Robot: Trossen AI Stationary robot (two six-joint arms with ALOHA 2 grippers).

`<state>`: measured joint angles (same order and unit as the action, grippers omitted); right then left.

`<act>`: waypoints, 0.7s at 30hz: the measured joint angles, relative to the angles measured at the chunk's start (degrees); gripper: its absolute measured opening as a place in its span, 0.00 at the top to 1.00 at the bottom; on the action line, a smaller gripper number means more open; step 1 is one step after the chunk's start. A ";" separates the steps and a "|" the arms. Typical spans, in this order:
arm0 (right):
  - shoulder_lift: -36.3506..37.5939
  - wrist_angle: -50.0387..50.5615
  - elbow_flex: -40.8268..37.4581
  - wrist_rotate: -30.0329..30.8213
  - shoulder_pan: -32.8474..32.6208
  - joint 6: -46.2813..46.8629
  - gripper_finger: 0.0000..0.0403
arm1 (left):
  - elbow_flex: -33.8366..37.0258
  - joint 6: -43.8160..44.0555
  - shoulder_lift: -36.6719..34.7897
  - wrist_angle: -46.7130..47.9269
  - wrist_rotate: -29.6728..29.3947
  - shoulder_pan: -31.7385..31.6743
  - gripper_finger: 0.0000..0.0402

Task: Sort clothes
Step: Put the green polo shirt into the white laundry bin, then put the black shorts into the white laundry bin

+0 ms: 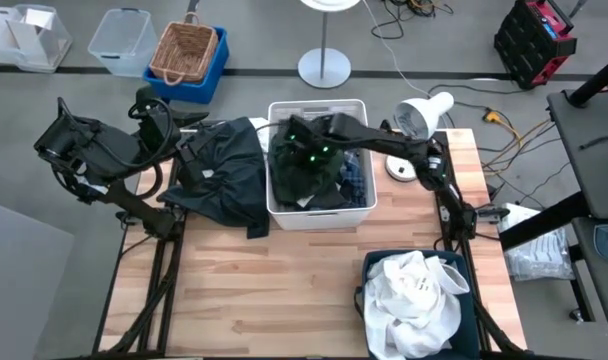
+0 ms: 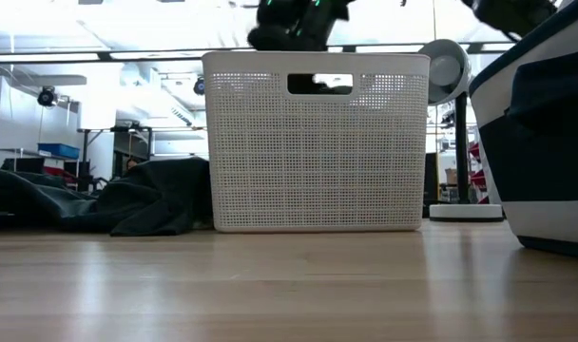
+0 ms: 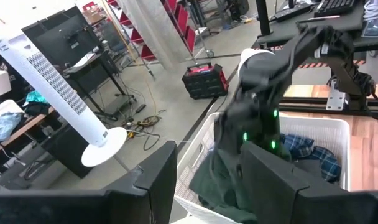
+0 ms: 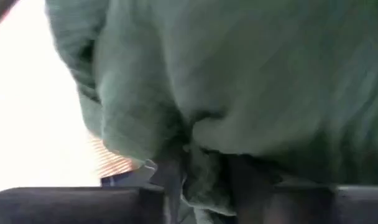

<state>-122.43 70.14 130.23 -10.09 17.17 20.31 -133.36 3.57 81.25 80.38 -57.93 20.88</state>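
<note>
while the left gripper (image 3: 207, 180) waits part open high above the table, the right gripper (image 1: 302, 150) clamps a dark green garment (image 4: 239, 93) over the white bin (image 1: 319, 212).

Bright, even overhead light — ceiling panels (image 2: 127, 24) glare white in the low view. The dark green garment (image 4: 239, 93) fills the right wrist view, blurred — beside a blown-out white patch.

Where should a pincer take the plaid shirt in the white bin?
Take the plaid shirt at its exposed bunched folds by the white bin's right wall, coming straight down from above: the walls block side approaches, and the dark green garment, held by the right pincer, covers its left part.
</note>
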 joint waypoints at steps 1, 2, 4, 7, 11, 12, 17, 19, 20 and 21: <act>1.02 0.21 0.00 0.00 0.00 0.25 0.74 | 0.00 0.00 0.00 -0.05 -0.02 0.00 0.61; 1.91 0.29 0.00 -0.02 0.00 0.67 0.71 | 0.00 0.00 0.00 -0.07 0.00 0.00 0.61; 4.02 0.66 0.00 -0.02 0.02 0.74 0.66 | 0.00 0.02 0.00 -0.22 0.00 0.00 0.61; 7.78 1.32 0.00 -0.22 0.00 1.72 0.59 | 0.00 0.21 0.00 -0.20 0.00 0.00 0.61; 13.85 1.61 0.02 -0.28 -0.04 2.52 0.52 | 0.00 0.99 0.12 0.06 -0.02 0.00 0.61; 15.32 1.56 0.06 -0.28 -0.23 2.76 0.52 | 0.00 1.41 0.19 0.57 0.00 0.00 0.61; 23.16 1.58 0.11 -0.22 -1.08 2.81 0.51 | 0.80 8.68 1.29 10.25 2.85 -0.90 0.61; 25.94 1.31 0.15 1.05 -2.10 2.63 0.52 | 4.75 9.64 0.23 8.60 7.44 -2.30 0.61; 27.12 1.18 0.15 2.40 -2.77 2.62 0.52 | 6.74 10.04 -0.22 7.75 11.26 -2.65 0.61; 28.14 1.01 0.15 4.09 -3.56 2.61 0.53 | 8.77 11.60 -0.63 6.76 14.22 -3.22 0.61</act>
<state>-94.29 71.15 130.39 -6.00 13.61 22.93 -124.59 15.17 80.62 87.14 -43.72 17.66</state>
